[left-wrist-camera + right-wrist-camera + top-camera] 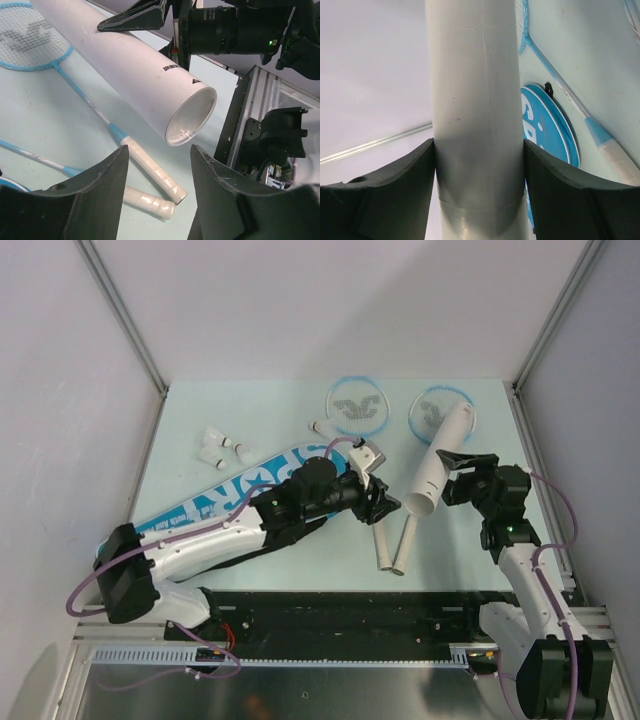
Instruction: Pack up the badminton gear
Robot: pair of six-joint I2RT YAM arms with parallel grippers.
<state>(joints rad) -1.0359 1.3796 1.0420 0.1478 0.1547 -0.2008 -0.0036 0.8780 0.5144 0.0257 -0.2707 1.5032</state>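
While the left arm stretches low over the blue bag [215, 502], the right arm folds inward and the right tool [453, 462] pinches the long white tube [452, 430] mid-length, tilted above the rackets [356, 406] on the worktop [260, 420]. The left wrist view and the top external view show the tube's hollow mouth, just ahead of the left tool [159, 155] — fingers spread, gripping nothing.

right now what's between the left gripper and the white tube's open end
Nothing. The left wrist view shows bare air from the left gripper to the mouth of the white tube; two racket handles lie on the table below.
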